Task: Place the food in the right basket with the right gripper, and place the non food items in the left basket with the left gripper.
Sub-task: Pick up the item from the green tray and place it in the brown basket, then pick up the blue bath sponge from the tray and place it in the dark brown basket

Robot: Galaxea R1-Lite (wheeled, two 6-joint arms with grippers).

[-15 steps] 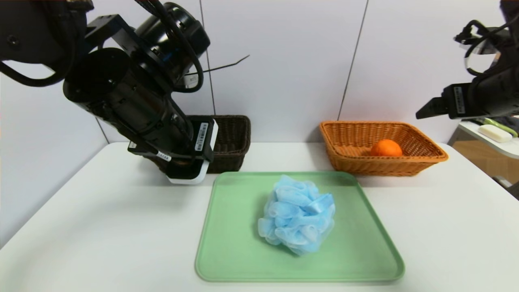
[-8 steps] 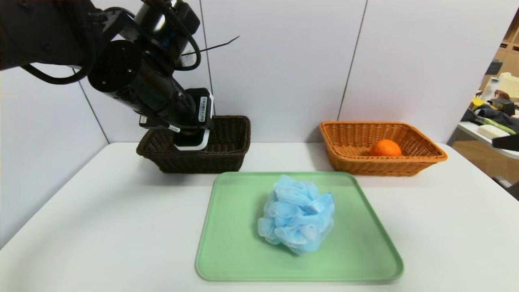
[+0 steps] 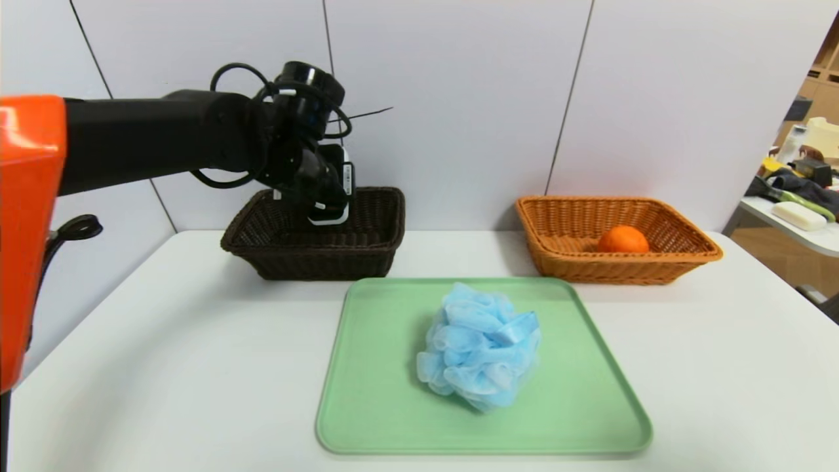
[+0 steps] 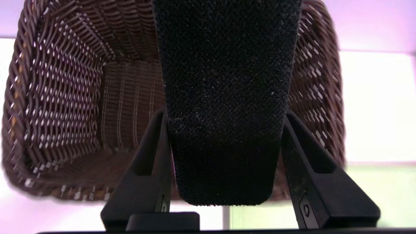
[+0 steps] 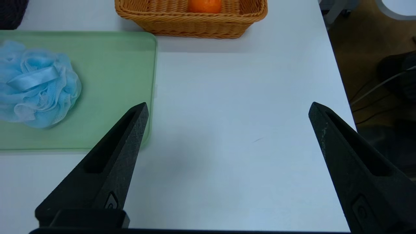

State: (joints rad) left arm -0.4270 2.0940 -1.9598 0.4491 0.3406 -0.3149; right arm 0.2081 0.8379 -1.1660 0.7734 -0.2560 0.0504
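Observation:
My left gripper (image 3: 326,208) hangs over the dark brown left basket (image 3: 367,252), shut on the flat black-faced slab with a white rim (image 3: 341,187). In the left wrist view the slab (image 4: 224,97) fills the gap between the fingers of the left gripper (image 4: 224,112), above the left basket's inside (image 4: 65,97). The orange (image 3: 623,239) lies in the tan right basket (image 3: 682,259). The blue mesh pouf (image 3: 482,354) rests on the green tray (image 3: 590,419). My right gripper (image 5: 227,109) is open and empty above bare table, right of the tray (image 5: 113,65); the head view does not show it.
A wall stands close behind both baskets. A side table (image 3: 799,215) with clutter lies beyond the table's right edge. The right wrist view shows the pouf (image 5: 35,84), the right basket (image 5: 195,26) and the orange (image 5: 204,5).
My left arm has carried the slab back from beside the tray's far left corner to above the dark basket. The right arm has drawn out of the head view.

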